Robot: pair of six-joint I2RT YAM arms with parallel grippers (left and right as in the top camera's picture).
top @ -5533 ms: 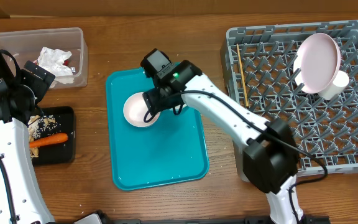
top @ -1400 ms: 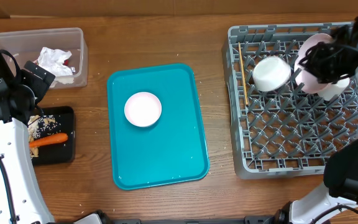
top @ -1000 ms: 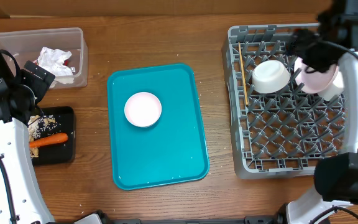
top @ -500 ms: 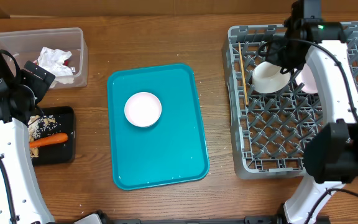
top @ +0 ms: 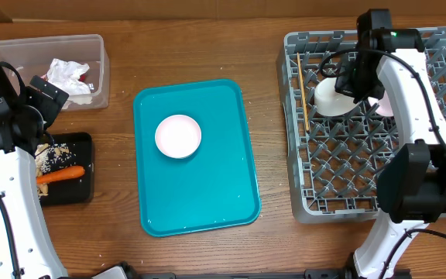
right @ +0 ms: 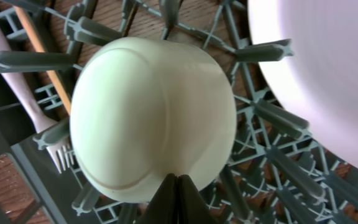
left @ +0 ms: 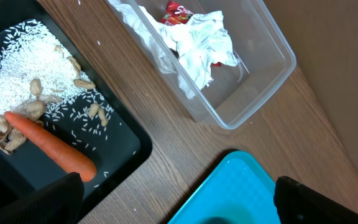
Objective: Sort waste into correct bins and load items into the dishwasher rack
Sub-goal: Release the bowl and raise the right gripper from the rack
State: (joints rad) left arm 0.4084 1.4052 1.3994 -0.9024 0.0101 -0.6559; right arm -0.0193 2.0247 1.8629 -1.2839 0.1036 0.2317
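While my right claw [right: 178, 198] hangs over the dishwasher rack [top: 339, 174], its state: pinched fully together and holding nothing, the tips just at the edge of the white bowl [right: 151, 118].
Left claw [left: 178, 200]: wide and empty, at the far left near the 2 bins.
Thing still to load: 1 small bowl [top: 178, 136], standing upright on the teal tray [top: 200, 194], in its upper left part.
Direction from the right claw: to my left and well apart, beyond the left wall of the rack and a strip of table.
Long axis: none, because this bowl is round; I judge that any side of the rim can be taken.
Nearer arm: the left claw seems a little nearer, but the rack is on the right arm's side, so I judge the right arm more suitable.
Rack contents: the white bowl tilted on the pegs with its outside toward my camera; the pink plate [right: 316, 68] just beside it, touching or not I cannot tell; 1 chopstick [right: 45, 62] and 1 fork [right: 59, 157] along the left side.
Clear tub [left: 253, 93]: crumpled napkins [left: 194, 46] and the red wrapper [left: 179, 9].
Black tray [left: 129, 149]: rice [left: 17, 68], peanuts in their shells and 1 carrot [left: 48, 146] lying slantwise.
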